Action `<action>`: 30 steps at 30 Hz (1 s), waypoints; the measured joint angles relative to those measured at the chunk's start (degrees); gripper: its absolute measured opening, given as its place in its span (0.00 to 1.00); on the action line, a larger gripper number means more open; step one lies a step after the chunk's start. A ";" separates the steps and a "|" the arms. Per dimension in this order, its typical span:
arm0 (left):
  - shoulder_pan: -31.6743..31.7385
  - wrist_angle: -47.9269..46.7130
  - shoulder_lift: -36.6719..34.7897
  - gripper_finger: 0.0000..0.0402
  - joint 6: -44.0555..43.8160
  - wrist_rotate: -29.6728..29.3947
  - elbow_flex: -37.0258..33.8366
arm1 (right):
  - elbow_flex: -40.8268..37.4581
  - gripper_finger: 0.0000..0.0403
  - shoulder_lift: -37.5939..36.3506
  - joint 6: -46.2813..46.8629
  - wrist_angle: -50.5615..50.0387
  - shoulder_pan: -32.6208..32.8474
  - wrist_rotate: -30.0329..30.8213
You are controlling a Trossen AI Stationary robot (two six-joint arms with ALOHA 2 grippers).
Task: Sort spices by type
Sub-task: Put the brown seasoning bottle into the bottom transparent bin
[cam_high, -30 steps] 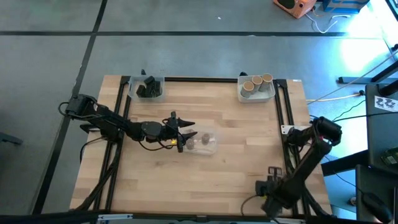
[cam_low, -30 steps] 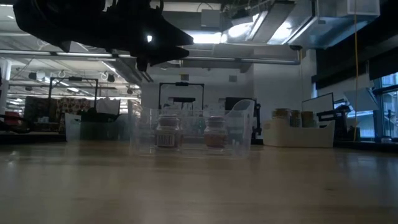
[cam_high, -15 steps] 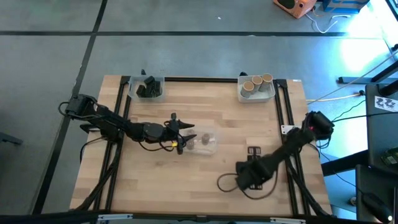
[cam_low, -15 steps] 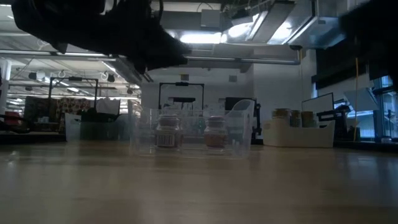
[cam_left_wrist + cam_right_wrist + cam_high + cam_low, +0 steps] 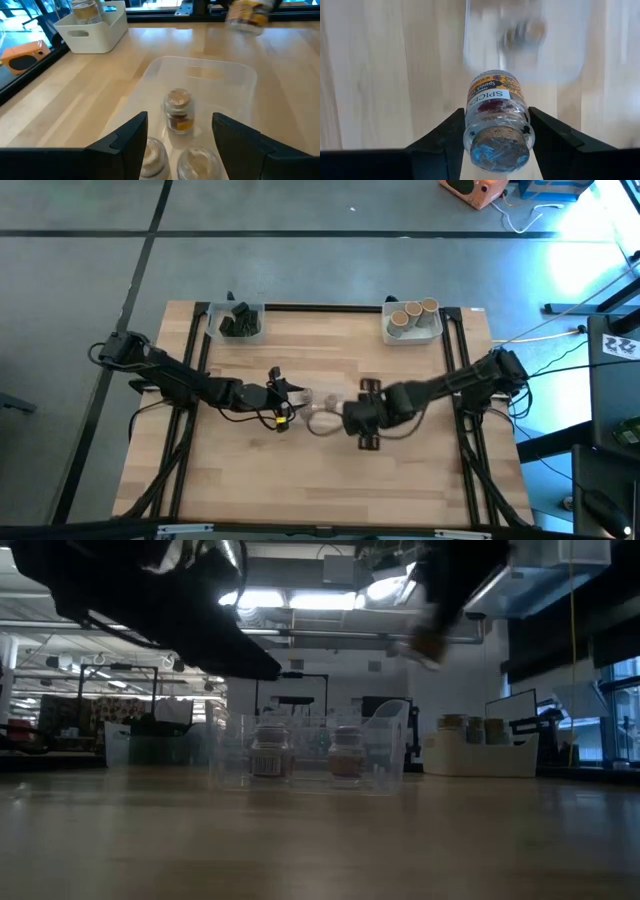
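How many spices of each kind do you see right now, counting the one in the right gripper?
Tan cylinders, in the white tray: 3
Small jars: 4 (3 in the clear tray, 1 held by the right gripper)
Dark blocky ones: about 3, clumped and hard to separate
Total: about 10

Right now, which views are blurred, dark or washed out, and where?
Low view: dim and backlit by ceiling lights, both arms black silhouettes, the right gripper smeared. Right wrist view: the held spice jar sharp, the clear tray beyond it streaked. Left wrist view: sharp around the jars, only the far jar blurred. High view: bright blue glare at the upper right corner.
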 joint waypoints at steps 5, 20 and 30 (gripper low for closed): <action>-1.66 -7.13 -4.54 0.51 -2.54 -0.02 0.00 | 0.28 0.46 0.23 -6.13 10.79 -4.61 -2.66; -4.91 -14.27 -7.34 0.51 -6.85 -3.29 -0.07 | 0.23 0.46 7.85 -11.29 20.74 -10.02 -9.15; -4.87 -14.17 -7.34 0.51 -6.95 -3.82 -0.07 | 0.26 0.46 12.50 -12.08 18.37 -9.95 -9.63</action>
